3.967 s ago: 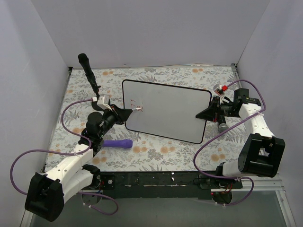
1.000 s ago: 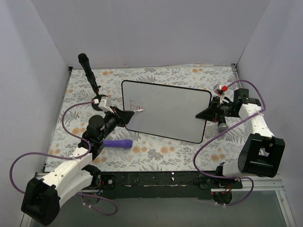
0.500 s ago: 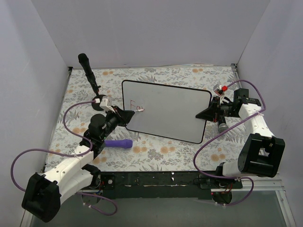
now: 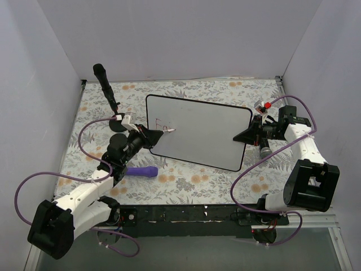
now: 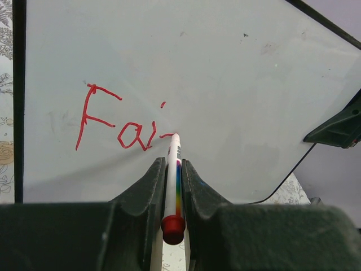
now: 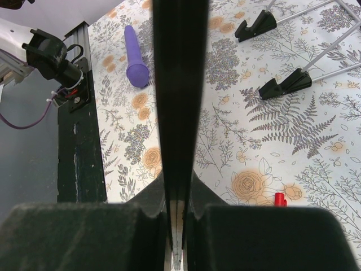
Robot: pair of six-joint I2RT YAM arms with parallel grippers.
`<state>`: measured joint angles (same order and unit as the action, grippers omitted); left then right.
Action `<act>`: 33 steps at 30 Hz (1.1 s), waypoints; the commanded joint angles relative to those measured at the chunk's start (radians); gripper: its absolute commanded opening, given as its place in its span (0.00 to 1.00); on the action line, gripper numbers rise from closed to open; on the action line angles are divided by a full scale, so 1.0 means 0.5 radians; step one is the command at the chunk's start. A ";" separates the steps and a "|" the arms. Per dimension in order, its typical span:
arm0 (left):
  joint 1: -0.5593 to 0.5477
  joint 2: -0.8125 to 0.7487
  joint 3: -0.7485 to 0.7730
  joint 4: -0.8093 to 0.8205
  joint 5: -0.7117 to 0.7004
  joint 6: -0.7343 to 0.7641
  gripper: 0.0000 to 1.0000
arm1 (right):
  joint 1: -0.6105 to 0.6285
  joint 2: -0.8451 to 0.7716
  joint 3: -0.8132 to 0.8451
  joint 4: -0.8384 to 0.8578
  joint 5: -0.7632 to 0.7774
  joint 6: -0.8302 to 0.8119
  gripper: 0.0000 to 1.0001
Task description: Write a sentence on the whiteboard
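The whiteboard [image 4: 197, 132] sits mid-desk [image 4: 186, 180], bearing red lettering [image 5: 121, 127] "Fai". Our left end effector [image 5: 172, 164] is closed on a marker [image 5: 174, 180], its tip touching the board. Our right end effector [image 4: 248, 134] clamps the board's right edge.

On desk [image 4: 197, 180], whiteboard [image 4: 203, 135] sitting at centre. On its left part, sentence [image 5: 121, 124] running. Between left tool [image 5: 171, 164] fingers, marker [image 5: 174, 189] lying, tip touching board just right of lettering. At board's right edge, right tool [image 4: 245, 135] sitting, edge between its fingers. Before board's left corner, cylinder [image 4: 141, 171] lying on desk; behind-left of board, stick [image 4: 106, 86] standing.
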<state>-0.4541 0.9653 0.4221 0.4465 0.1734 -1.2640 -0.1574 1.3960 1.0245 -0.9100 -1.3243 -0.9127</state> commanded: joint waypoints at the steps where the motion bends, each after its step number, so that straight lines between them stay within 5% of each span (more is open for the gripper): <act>1: -0.003 -0.001 0.079 0.046 0.021 0.003 0.00 | 0.014 -0.055 0.007 0.041 0.053 -0.089 0.01; 13: 0.000 -0.188 0.101 -0.077 -0.074 0.052 0.00 | 0.011 -0.046 0.013 0.035 0.050 -0.089 0.01; 33: 0.000 -0.025 0.128 -0.101 -0.104 0.117 0.00 | 0.014 -0.043 0.013 0.031 0.053 -0.089 0.01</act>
<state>-0.4538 0.9585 0.4648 0.4244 0.1455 -1.2415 -0.1570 1.3960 1.0245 -0.9073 -1.3239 -0.9142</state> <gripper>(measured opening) 0.109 0.098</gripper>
